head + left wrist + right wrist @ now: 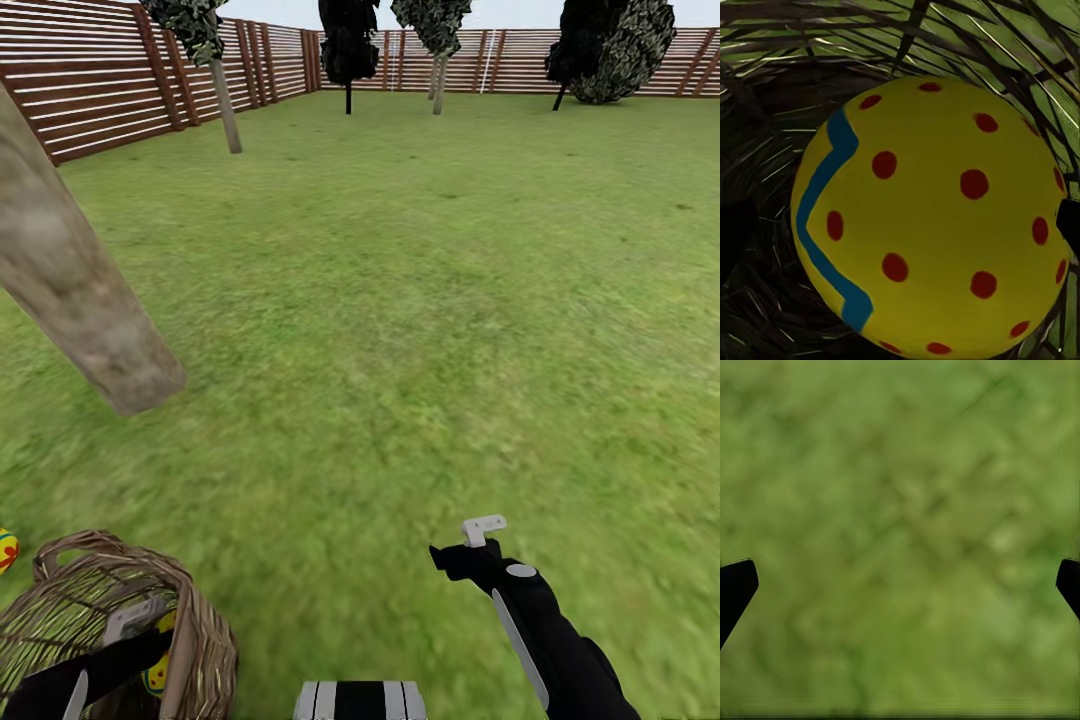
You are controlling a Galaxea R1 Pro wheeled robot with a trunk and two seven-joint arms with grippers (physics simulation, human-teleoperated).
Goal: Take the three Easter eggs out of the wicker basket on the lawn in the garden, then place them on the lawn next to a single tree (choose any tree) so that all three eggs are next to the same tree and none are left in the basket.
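The wicker basket point(195, 640) sits on the lawn point(400, 330) at 7 o'clock in the head view, the left arm reaching inside; 1 Easter egg point(930, 217) lies in it, close before the left gripper, jaw state indeterminable. A second egg point(6, 549) lies on the grass at 8 o'clock, near the tree point(70, 280) trunk. The right gripper point(900, 585), at 5 o'clock, hangs over bare grass, jaws spread wide and empty.

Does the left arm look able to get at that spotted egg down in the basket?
Probably yes: the left arm already reaches into the wicker basket, and the egg lies close ahead with nothing between.
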